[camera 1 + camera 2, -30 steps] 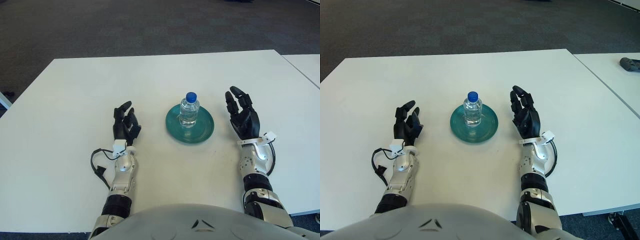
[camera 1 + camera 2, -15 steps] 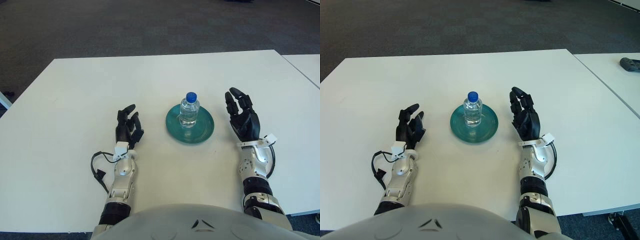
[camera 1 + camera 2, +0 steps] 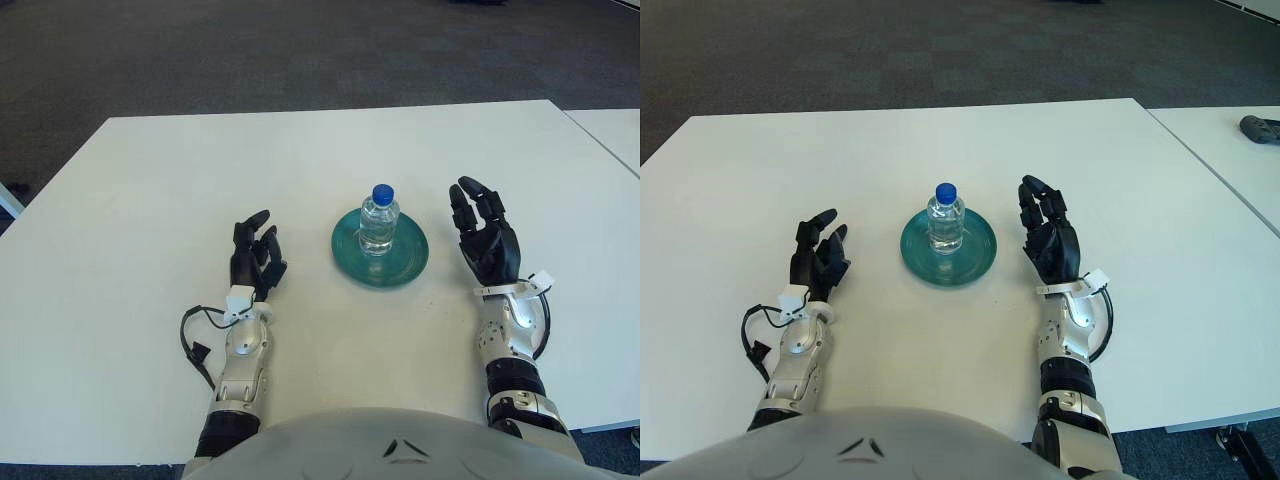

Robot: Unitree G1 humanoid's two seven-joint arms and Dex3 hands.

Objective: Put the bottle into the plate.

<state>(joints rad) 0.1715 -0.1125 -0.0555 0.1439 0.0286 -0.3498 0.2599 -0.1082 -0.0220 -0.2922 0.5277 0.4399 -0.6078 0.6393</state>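
The small clear plastic bottle with the blue cap is standing upright right in the middle of the round teal plate, and that plate sits on the big white table, roughly centred in front of the robot.

The right hand is just to the right of the plate, not touching it or the bottle. Its black fingers point up and away from the robot, spread loosely, palm turned in toward the bottle, nothing in its grip. The silver forearm runs back toward the body, with a black cable looped at the wrist.

The left hand is off to the left of the plate, a bit farther from it than the right one. Its fingers are relaxed, slightly bent, pointing forward and holding nothing. A thin black cable curls on the table beside that wrist.
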